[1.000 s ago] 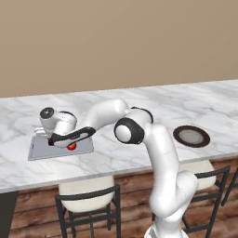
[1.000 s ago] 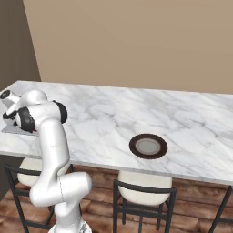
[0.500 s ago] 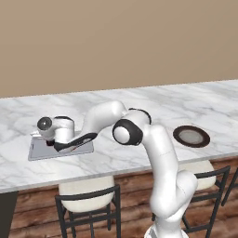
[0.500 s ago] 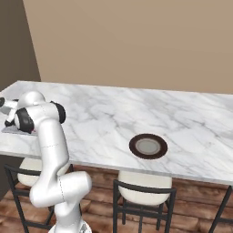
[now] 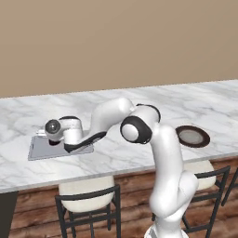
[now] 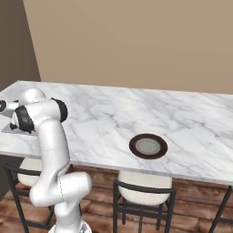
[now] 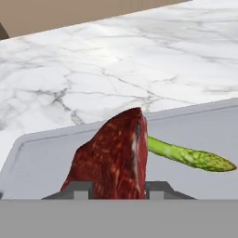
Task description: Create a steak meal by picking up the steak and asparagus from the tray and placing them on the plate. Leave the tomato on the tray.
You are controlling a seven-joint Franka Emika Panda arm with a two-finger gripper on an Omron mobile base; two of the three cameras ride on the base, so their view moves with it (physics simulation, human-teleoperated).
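Jaws at the steak, over the tray

My jaws straddle the steak (image 7: 114, 158) on the tray (image 7: 42, 158); whether they clamp it, I cannot tell. The asparagus (image 7: 190, 157) pokes out to its right. The plate (image 5: 192, 136) waits well apart on the marble tabletop (image 5: 139, 100), beneath a plain tan wall (image 5: 116, 42).
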